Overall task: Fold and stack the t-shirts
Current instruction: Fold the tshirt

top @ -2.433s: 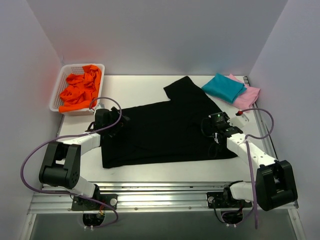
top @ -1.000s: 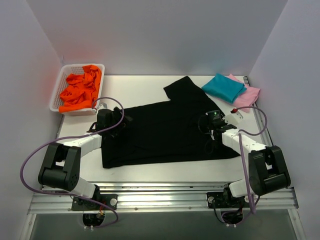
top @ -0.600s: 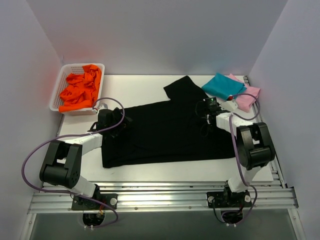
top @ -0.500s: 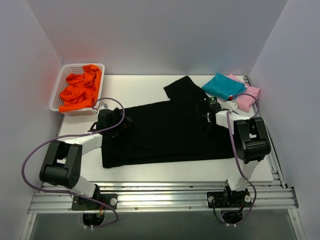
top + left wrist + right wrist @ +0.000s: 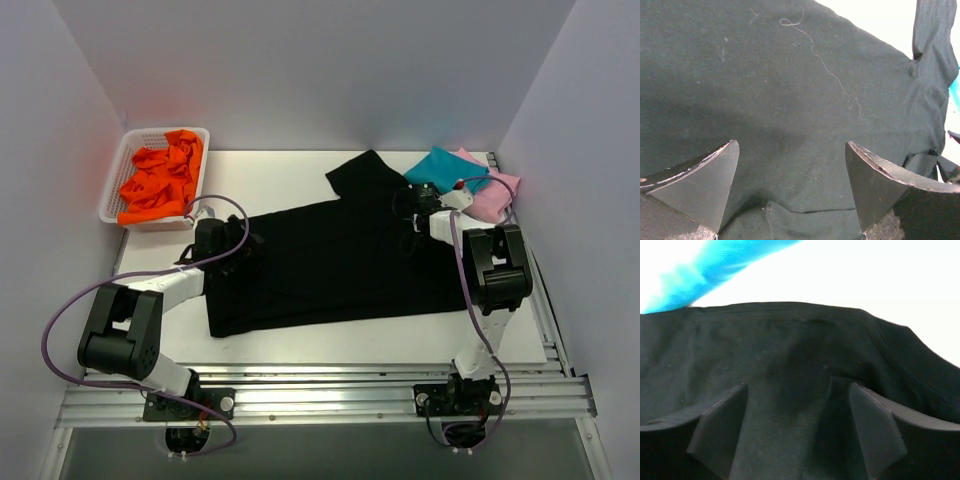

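Black shirt [image 5: 330,270] lies spread flat across the middle of the table [image 5: 350,340], one sleeve pointing to the far side. Left gripper [image 5: 791,145] sits low over the shirt's left edge, its fingers [image 5: 700,185] spread wide and released; the cloth lies loose beneath them, nothing pinched. Farther back, the right gripper [image 5: 798,386] is low over the shirt's right end, near that sleeve, its fingers likewise parted and gripping nothing. Just beyond it the folded teal shirt [image 5: 440,168] partly overlaps the pink shirt [image 5: 497,195] at the far right corner. At far left, a white basket [image 5: 113,185] holds orange cloth [image 5: 160,175].
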`<action>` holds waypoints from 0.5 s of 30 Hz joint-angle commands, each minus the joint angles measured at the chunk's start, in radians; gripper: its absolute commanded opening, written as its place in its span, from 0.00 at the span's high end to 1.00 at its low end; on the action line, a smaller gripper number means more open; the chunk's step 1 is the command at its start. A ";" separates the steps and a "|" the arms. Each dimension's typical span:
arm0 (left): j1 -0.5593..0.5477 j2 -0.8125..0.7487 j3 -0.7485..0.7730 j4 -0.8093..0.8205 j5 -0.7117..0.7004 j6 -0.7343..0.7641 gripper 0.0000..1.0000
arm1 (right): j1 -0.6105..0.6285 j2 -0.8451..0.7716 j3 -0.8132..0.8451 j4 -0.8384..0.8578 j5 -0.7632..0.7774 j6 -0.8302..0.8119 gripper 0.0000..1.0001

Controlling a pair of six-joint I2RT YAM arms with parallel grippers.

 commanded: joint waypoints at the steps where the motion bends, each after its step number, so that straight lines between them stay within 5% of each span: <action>1: -0.004 -0.009 0.032 0.004 -0.037 0.037 0.04 | -0.002 -0.030 0.039 -0.021 0.034 -0.049 0.19; 8: -0.004 -0.048 0.060 -0.052 -0.072 0.075 0.05 | 0.014 -0.300 -0.088 0.015 0.068 -0.098 0.13; 11: -0.027 -0.077 0.045 -0.045 -0.075 0.060 0.05 | 0.068 -0.475 -0.244 0.089 0.068 -0.150 0.20; 14: -0.068 -0.065 0.040 -0.037 -0.113 0.041 0.05 | 0.112 -0.602 -0.406 0.218 0.012 -0.185 0.47; 15: -0.077 -0.056 0.050 -0.039 -0.119 0.038 0.05 | 0.125 -0.618 -0.433 0.297 -0.048 -0.193 0.65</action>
